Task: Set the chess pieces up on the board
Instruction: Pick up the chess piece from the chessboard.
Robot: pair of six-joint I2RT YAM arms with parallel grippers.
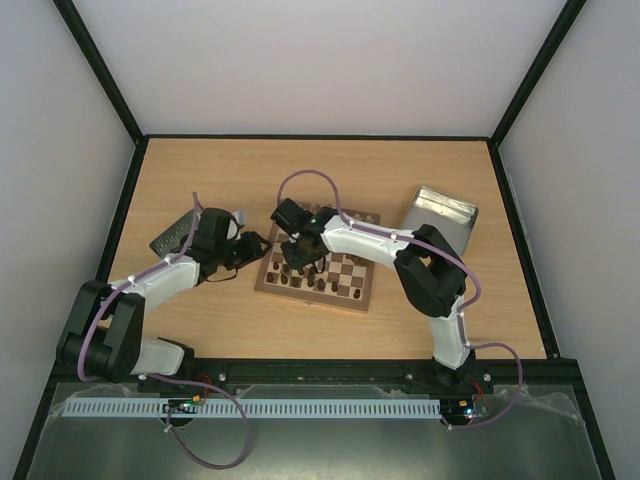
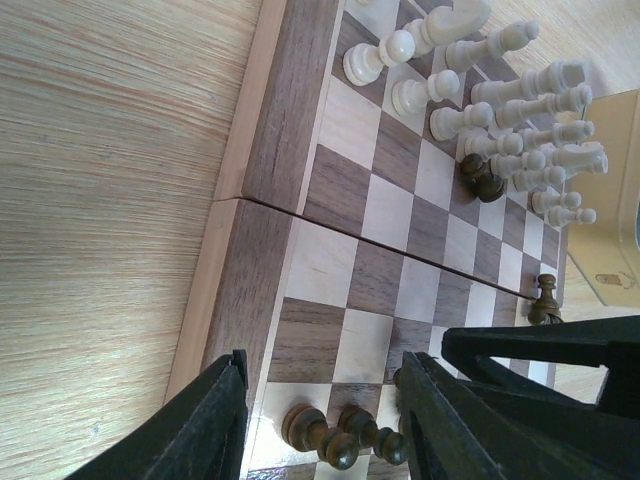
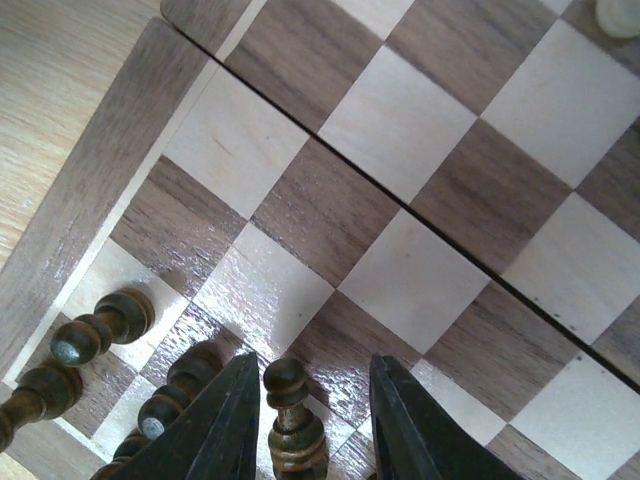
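The board (image 1: 345, 272) lies mid-table, with cream chess pieces (image 2: 520, 120) crowded at its far end and dark ones (image 3: 100, 325) along its near side. My left gripper (image 1: 250, 247) hangs open over the near left corner. In its wrist view two dark pawns (image 2: 325, 435) stand between its fingers (image 2: 205, 425) and touch neither. My right gripper (image 1: 298, 262) is just beside it. In the right wrist view its jaws (image 3: 312, 362) stand open around a dark pawn (image 3: 290, 420), which is near the left finger with a clear gap to the right one. The pawn's base is out of frame.
A silver tin (image 1: 440, 215) stands right of the board. A dark flat object (image 1: 175, 232) lies left of the left arm. One dark piece (image 2: 482, 180) sits among the cream ones, and another dark pawn (image 2: 545, 300) stands near the board's right edge. The two grippers are very close.
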